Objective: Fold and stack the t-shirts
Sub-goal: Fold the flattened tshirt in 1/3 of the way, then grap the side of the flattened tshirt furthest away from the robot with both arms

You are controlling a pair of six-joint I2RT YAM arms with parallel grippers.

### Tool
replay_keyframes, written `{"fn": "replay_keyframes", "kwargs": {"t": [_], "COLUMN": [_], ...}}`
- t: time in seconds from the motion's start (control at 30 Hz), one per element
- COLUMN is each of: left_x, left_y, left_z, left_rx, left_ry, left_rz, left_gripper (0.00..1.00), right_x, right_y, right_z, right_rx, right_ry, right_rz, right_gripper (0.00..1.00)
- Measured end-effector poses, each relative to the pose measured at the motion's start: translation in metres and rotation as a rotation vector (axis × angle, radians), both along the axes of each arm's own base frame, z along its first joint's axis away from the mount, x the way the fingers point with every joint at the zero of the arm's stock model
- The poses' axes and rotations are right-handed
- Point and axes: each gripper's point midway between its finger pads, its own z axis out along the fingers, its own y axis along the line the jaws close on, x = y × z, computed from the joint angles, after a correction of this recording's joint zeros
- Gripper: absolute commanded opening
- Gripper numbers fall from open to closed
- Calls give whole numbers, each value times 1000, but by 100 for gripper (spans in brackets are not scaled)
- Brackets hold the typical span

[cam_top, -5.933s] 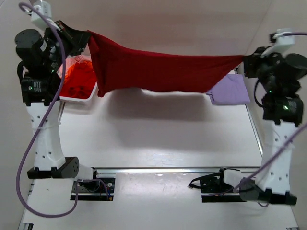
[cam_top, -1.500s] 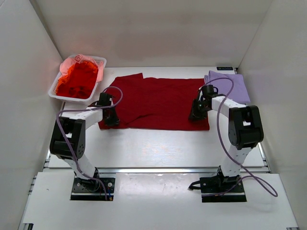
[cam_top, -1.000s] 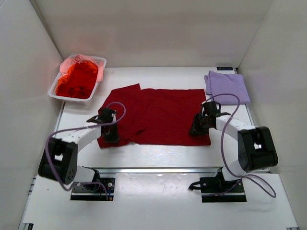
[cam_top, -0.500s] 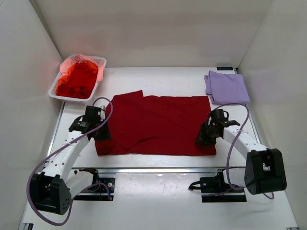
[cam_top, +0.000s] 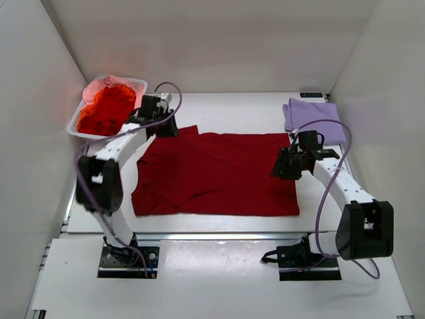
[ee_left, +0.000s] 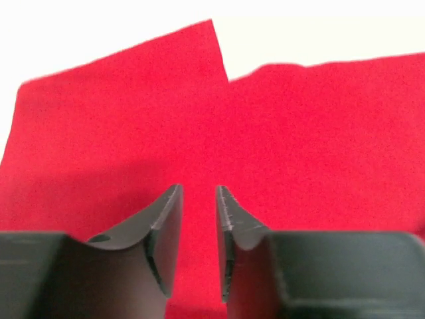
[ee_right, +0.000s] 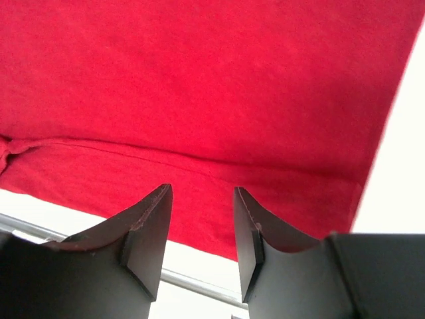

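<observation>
A large dark red t-shirt (cam_top: 216, 174) lies spread flat on the white table. My left gripper (cam_top: 167, 128) hovers over its far left sleeve. In the left wrist view (ee_left: 198, 189) the jaws stand a narrow gap apart with nothing between them, and the red cloth (ee_left: 133, 119) lies below. My right gripper (cam_top: 280, 166) is over the shirt's right edge. It is open and empty in the right wrist view (ee_right: 199, 189), above the hem (ee_right: 199, 166). A folded pale lavender t-shirt (cam_top: 313, 119) lies at the far right. Orange-red shirts (cam_top: 106, 109) and a pink one (cam_top: 109, 81) fill the basket.
The white plastic basket (cam_top: 141, 84) stands at the far left corner, close to my left wrist. White walls close in the table on three sides. A metal rail (cam_top: 219, 235) runs along the near edge, and it also shows in the right wrist view (ee_right: 192, 282).
The red shirt was held stretched in the air, then laid down and dragged nearer. Both grippers have now let go. The left moved to the far left sleeve and the right is now low over the right edge.
</observation>
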Motion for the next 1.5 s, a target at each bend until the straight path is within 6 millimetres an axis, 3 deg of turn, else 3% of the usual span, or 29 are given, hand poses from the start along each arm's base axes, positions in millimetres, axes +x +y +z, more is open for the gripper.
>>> {"fn": "replay_keyframes", "kwargs": {"t": [0.13,0.33,0.5,0.6,0.73,0.9,0.97,1.0,1.03,1.17,1.27,1.37,1.47,1.5], "left_x": [60,119,128,129,129,141,149,154,158,155,147,144,142,140], "left_y": [-18,-39,-54,-58,-61,-65,-68,-69,-71,-67,-61,-60,-59,-59], "left_z": [-26,-64,-87,-96,-104,-103,-101,-99,-98,-106,-115,-115,-116,-116], "left_rx": [16,73,131,171,223,264,270,273,272,282,281,274,282,287], "left_ry": [-19,-30,-26,-14,1,9,3,0,-4,35,76,87,95,100], "left_rz": [-36,-77,-115,-137,-152,-153,-155,-154,-153,-160,-162,-166,-169,-170], "left_gripper": [44,51,60,78,83,70,60,50,48,71,74,70,47,31], "right_x": [13,37,48,48,51,52,52,52,53,54,56,57,57,57], "right_y": [10,11,7,5,4,4,4,4,4,1,-1,-3,-3,-3], "right_z": [-5,-11,-18,-20,-20,-23,-24,-24,-24,-23,-22,-21,-21,-21], "right_rx": [17,19,17,21,26,28,29,30,30,31,31,31,30,30], "right_ry": [9,15,23,29,22,31,33,34,33,30,24,21,22,21], "right_rz": [42,64,68,61,59,63,66,65,64,58,54,49,49,49], "right_gripper": [39,40,39,38,38,38,38,38,38,38,38,38,38,37]}}
